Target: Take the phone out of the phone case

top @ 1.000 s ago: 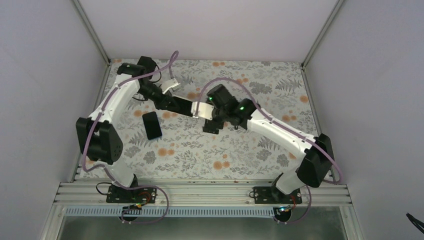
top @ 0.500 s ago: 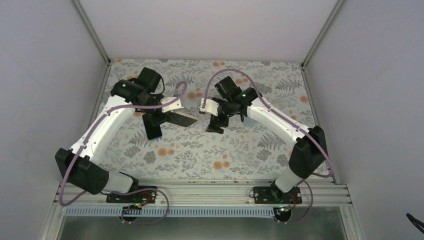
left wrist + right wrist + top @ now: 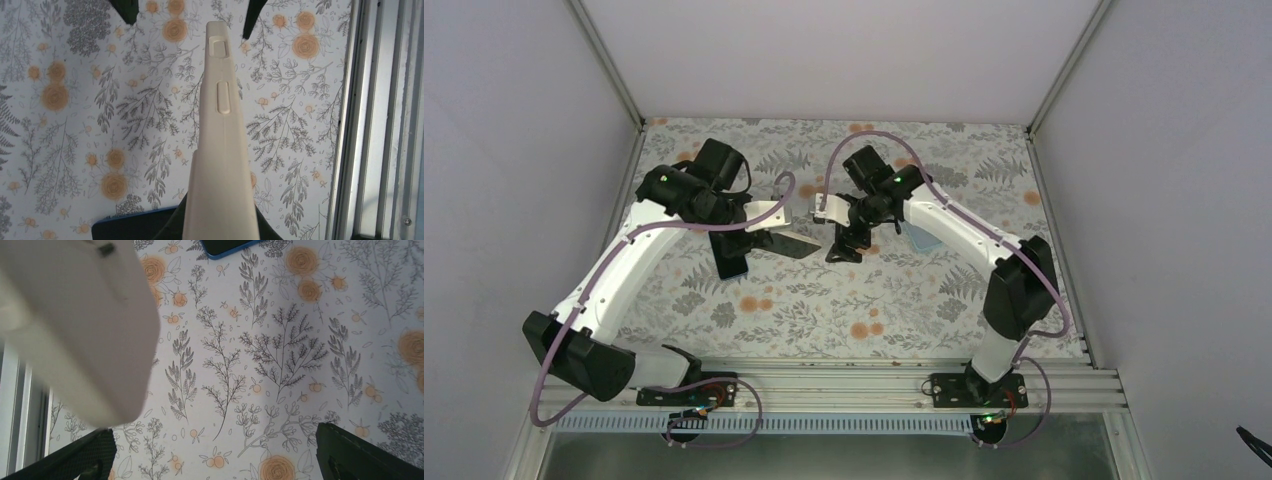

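Top external: left gripper [image 3: 759, 238] pinches the flat, cream phone case [image 3: 789, 243] aloft. The dark, blue-edged phone [image 3: 730, 258] lies bare on the floral-print table [image 3: 874, 310] just below. Left wrist: phone case [image 3: 222, 125] edge-on, clamped. Right wrist: right gripper [image 3: 225, 452] spread wide.

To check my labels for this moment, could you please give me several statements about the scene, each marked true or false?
1. The phone lies on the table, out of the case. True.
2. The right tool grips the case. False: it is open and holds nothing.
3. The left tool holds the case. True.
4. The table surface is plain white. False: it bears a floral print.
5. The phone lies beside the right arm's base. False: it lies in the left half, next to the left tool.
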Robot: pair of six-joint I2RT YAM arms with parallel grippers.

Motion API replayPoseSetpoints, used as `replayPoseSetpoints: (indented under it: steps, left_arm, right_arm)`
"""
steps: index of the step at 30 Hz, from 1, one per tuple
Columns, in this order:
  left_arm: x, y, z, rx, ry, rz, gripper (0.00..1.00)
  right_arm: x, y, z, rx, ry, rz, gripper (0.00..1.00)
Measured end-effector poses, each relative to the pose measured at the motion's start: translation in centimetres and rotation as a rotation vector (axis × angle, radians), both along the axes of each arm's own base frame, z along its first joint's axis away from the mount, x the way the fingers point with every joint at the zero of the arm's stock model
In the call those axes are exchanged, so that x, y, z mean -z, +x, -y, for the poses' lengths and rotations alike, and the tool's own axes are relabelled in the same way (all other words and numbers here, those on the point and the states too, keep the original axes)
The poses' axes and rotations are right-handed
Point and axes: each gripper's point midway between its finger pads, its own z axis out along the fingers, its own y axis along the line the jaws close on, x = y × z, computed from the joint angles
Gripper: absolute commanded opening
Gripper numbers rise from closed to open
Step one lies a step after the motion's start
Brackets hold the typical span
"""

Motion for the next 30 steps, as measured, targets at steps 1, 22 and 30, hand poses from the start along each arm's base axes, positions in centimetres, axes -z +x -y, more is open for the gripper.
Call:
replayPoseSetpoints:
  steps: [1,22,30]
  left_arm:
    - [-0.1,-0.1,0.1,0.004,-0.003,-0.001,0.02]
    - [-0.4,-0.4,0.5,0.021,-0.018,-0.002,0.02]
    - [-0.4,-0.3,0.4,0.019,-0.013,0.001,0.02]
  right_arm:
    - [0.3,0.1,-0.1,-0.001,-0.006,-0.007,0.98]
    - [1.4,0.9,-1.4,-0.037,-0.016,-0.048,0.96]
    - [2.1,1.1,-1.5,-0.036,-0.028,-0.061,0.96]
